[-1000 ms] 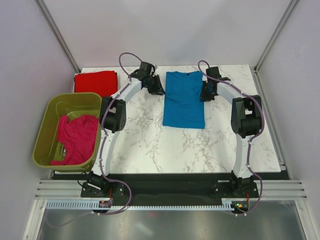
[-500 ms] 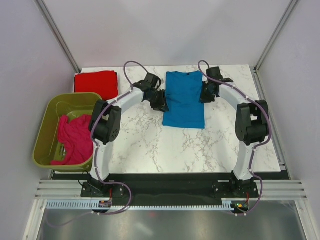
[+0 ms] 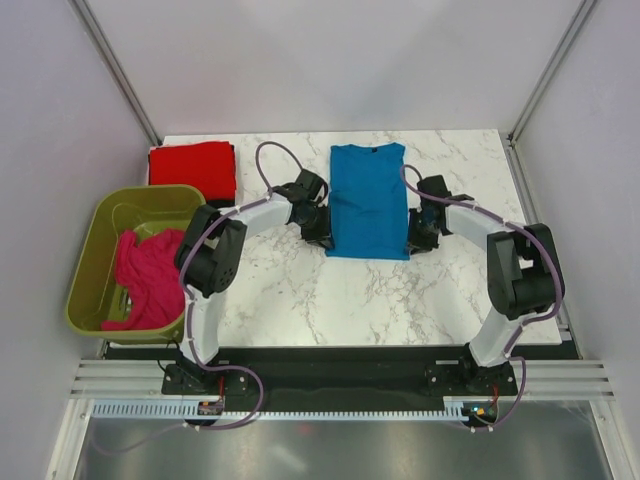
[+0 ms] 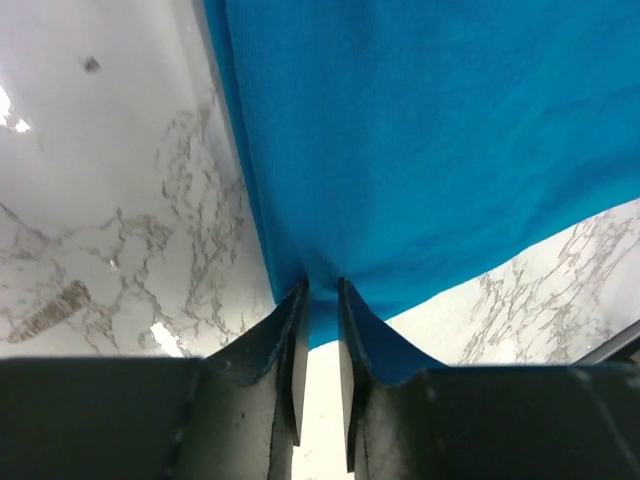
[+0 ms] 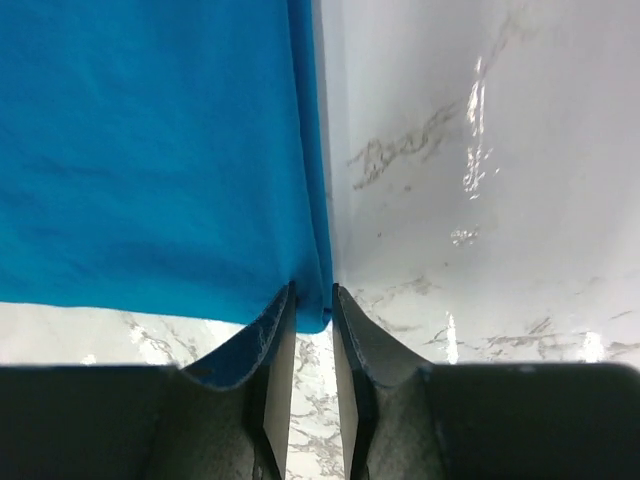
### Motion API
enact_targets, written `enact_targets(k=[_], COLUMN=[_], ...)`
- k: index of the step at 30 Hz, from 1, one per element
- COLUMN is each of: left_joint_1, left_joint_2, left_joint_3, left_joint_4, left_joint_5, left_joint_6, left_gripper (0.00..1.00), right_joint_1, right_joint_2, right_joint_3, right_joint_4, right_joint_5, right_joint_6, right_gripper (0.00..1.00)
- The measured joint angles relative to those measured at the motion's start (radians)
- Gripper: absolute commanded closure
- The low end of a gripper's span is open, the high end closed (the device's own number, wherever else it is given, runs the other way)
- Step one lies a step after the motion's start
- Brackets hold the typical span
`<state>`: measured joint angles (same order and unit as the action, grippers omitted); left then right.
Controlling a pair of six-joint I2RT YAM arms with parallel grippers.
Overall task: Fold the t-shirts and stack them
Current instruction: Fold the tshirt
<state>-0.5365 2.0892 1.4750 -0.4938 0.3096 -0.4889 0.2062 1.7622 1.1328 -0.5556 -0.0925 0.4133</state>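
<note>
Marble table (image 3: 300, 290), right of olive tub (image 3: 92, 240): blue t-shirt (image 3: 368, 200), flat, sleeves tucked in; left gripper (image 4: 320, 290) and right gripper (image 5: 311, 290) each pinched narrow on a hem corner; advised handling: lift both corners level, together, toward collar, edges aligned.

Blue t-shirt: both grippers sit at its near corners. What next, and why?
Probably pinch both corners shut. The left gripper and right gripper each straddle a hem corner of the blue t-shirt, slim gaps showing; folding needs firm grips.
</note>
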Motion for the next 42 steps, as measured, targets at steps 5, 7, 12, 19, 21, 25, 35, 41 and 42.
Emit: enact_targets(k=[5, 7, 12, 19, 21, 25, 35, 41, 42], left_joint_1=[-0.024, -0.038, -0.08, -0.111, -0.106, -0.086, -0.017, 0.042, 0.05], left_joint_2=[-0.051, -0.077, -0.15, -0.211, -0.203, -0.145, 0.101, 0.192, 0.199], left_joint_3=[-0.073, -0.11, -0.203, -0.205, -0.159, -0.007, 0.237, 0.352, 0.367], left_joint_4=[0.011, 0.018, 0.02, -0.013, -0.027, -0.02, -0.027, -0.053, -0.055], left_joint_5=[-0.023, -0.04, -0.076, -0.137, -0.152, -0.155, -0.159, -0.177, -0.177], left_joint_6=[-0.002, -0.009, -0.05, -0.09, -0.09, -0.089, -0.063, -0.043, -0.039], left_gripper=[0.77, 0.76, 0.73, 0.74, 0.74, 0.74, 0.74, 0.73, 0.73], right_joint_1=[0.008, 0.008, 0.013, 0.028, 0.03, 0.032, 0.034, 0.035, 0.036], right_joint_2=[-0.019, -0.045, -0.114, -0.192, -0.195, -0.195, -0.195, -0.195, -0.195], right_joint_3=[-0.087, -0.117, -0.198, -0.245, -0.246, -0.269, -0.276, -0.278, -0.282], right_joint_4=[0.039, 0.058, 0.082, 0.071, 0.073, 0.097, 0.107, 0.11, 0.113], right_joint_5=[-0.015, -0.015, -0.011, -0.005, -0.006, -0.008, -0.005, -0.004, -0.003], right_joint_6=[-0.003, -0.006, -0.01, -0.01, -0.01, -0.01, -0.006, -0.006, -0.006], right_gripper=[0.81, 0.88, 0.94, 0.93, 0.93, 0.93, 0.93, 0.94, 0.94])
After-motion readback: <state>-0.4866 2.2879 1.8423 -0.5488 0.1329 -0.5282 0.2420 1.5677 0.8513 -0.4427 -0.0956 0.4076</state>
